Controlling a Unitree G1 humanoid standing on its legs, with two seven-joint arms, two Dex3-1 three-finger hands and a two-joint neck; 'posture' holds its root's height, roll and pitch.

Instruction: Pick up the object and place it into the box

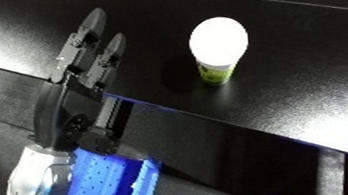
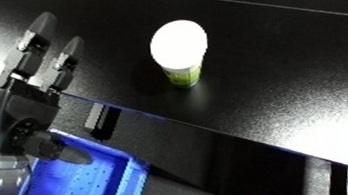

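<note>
Your left hand (image 1: 88, 87) hovers with fingers straight and spread, left of the upright cup (image 1: 218, 52), apart from it. Sweep sideways and you'll likely tip it, since it's narrow-based; the blue bin (image 1: 106, 186) sits below the table (image 1: 286, 96) edge.

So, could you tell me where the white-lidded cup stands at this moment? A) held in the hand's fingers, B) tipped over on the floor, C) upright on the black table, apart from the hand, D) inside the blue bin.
C: the cup stands upright on the black table, with a clear gap between it and the straight-fingered left hand; the blue bin sits below the table edge.
</note>
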